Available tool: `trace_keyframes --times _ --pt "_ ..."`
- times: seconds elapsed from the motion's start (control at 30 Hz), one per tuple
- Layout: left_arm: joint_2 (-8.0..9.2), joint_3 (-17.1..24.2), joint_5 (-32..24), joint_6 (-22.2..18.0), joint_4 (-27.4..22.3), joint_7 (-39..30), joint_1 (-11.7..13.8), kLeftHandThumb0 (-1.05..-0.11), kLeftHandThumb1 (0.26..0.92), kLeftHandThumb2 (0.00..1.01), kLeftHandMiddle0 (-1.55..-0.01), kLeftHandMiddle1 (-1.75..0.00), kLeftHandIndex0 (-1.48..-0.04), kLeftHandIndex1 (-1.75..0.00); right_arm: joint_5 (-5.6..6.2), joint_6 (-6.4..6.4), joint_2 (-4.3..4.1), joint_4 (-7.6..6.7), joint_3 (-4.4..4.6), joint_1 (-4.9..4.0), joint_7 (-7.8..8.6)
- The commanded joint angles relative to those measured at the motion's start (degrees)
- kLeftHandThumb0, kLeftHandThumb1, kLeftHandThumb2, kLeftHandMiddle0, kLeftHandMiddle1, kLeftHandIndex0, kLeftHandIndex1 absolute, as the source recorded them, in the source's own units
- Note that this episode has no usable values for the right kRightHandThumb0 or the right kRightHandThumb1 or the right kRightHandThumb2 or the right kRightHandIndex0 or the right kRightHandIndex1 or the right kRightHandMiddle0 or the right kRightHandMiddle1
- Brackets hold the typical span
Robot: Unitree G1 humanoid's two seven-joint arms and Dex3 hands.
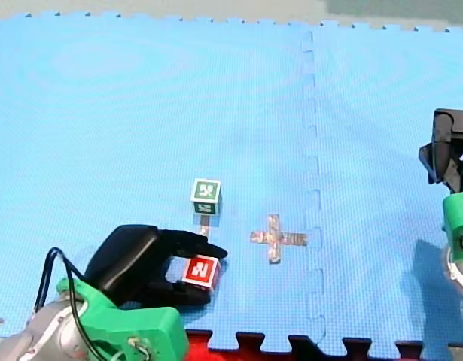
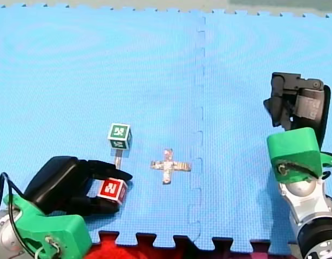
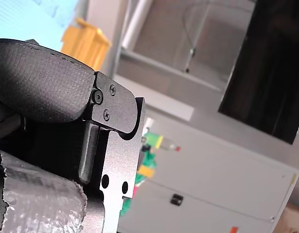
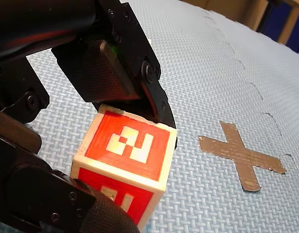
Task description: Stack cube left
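Left hand [image 1: 144, 263] grasps the red cube [image 1: 202, 271], fingers closed round it. The green cube [image 1: 206, 197] stands just beyond the fingertips, the tape cross [image 1: 276, 238] near on the hand's right. Right hand [image 2: 292, 102] is well apart; it is empty, but whether it is open or closed cannot be told. In the second wrist view, the fingers [image 4: 108, 68] clamp the tilted red cube, with the cross beside it.

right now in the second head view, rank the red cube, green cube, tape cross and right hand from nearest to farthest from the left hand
1. red cube, held in the left hand.
2 and 3. green cube, just beyond that hand, and tape cross, off to its right: too close to call.
4. right hand, far right side.
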Motion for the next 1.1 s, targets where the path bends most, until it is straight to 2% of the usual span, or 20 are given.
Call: trace_keyframes --times 0.0,0.07,0.13,0.17,0.2,0.27,0.43,0.57,0.73,0.93,1.07 --pt "-0.02 0.11 -0.64 1.39 -2.78 -2.42 0.67 -0.517 0.81 0.0 -0.92 -1.75 -1.23 -0.13 -0.08 0.23 -0.12 0.14 0.1 0.27 -0.35" --pt "0.97 1.3 -2.66 5.92 -10.94 -8.07 1.39 -0.519 0.81 0.0 -0.92 -1.75 -1.23 -0.13 -0.2 0.26 -0.06 0.28 0.21 0.32 -0.49" --pt "2.22 2.59 -4.22 13.04 -23.0 -15.0 3.34 -0.518 0.81 0.0 -0.92 -1.75 -1.23 -0.13 -0.29 0.25 -0.01 0.41 0.26 0.39 -0.55" --pt "2.34 3.07 -4.07 17.77 -30.11 -18.44 4.55 -0.516 0.809 0.0 -0.92 -1.75 -1.23 -0.12 -0.32 0.28 0.0 0.57 0.25 0.47 -0.55" --pt "2.24 3.35 -3.72 21.03 -34.88 -20.62 5.43 -0.498 0.805 0.0 -0.93 -1.75 -1.23 -0.12 -0.36 0.33 0.0 0.71 0.25 0.53 -0.56" --pt "1.54 3.37 -1.91 24.46 -39.81 -22.13 6.34 -0.487 0.804 0.0 -0.93 -1.75 -1.23 -0.12 -0.53 0.53 0.02 1.09 0.27 0.62 -0.73" --pt "-0.13 2.02 1.99 25.03 -37.07 -19.98 4.54 -0.468 0.803 0.0 -0.93 -1.75 -1.24 -0.12 -0.94 0.73 0.27 1.42 0.29 0.43 -1.04" --pt "-0.07 1.12 3.49 24.91 -36.3 -19.55 4.17 -0.461 0.801 0.0 -0.93 -1.75 -1.25 -0.12 -0.02 0.03 0.68 1.6 -0.16 0.37 0.36" --pt "-0.52 0.5 3.91 27.19 -37.24 -21.73 3.53 -0.455 0.799 0.0 -0.93 -1.75 -1.25 -0.12 -0.32 0.53 0.83 1.64 -0.01 0.33 0.2" --pt "-2.68 -0.93 5.56 28.66 -31.05 -19.42 0.12 -0.45 0.8 0.0 -0.94 -1.75 -1.25 -0.12 -0.43 1.22 1.1 1.82 0.18 -0.06 -0.15" --pt "-3.07 -1.56 5.86 28.27 -27.71 -17.65 -1.32 -0.449 0.801 0.0 -0.94 -1.75 -1.26 -0.13 -0.61 1.66 1.35 1.85 0.39 -0.28 -0.65"
